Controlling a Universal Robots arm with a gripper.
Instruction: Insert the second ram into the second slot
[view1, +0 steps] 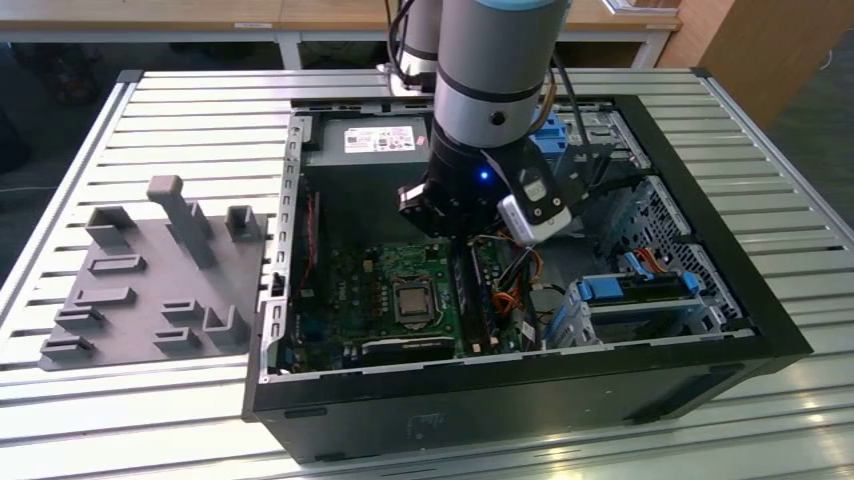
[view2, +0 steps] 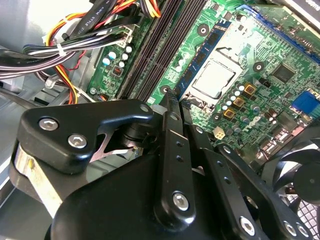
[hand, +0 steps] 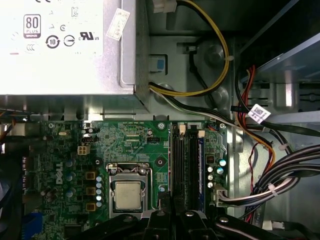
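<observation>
My gripper (view1: 454, 238) hangs inside the open computer case, low over the motherboard (view1: 360, 290). In the second wrist view its two black fingers (view2: 170, 145) lie close together, and the gripper (view2: 175, 100) points at one end of the dark ram slots (view2: 155, 55). I see the end of a ram strip between the fingers. The blue-green ram strip (view2: 200, 55) with dark chips reaches out from between the fingertips, above the board. I cannot tell whether it is the second ram. In the first wrist view the gripper (hand: 172, 217) sits just short of the slots (hand: 187, 165).
Bundled cables (hand: 280, 175) run beside the slots, and the power supply (hand: 65, 45) borders the board. Blue drive-bay clips (view1: 641, 290) sit at the exterior view's right. A grey fixture plate (view1: 147, 280) lies on the slatted table outside the case (view1: 534, 400).
</observation>
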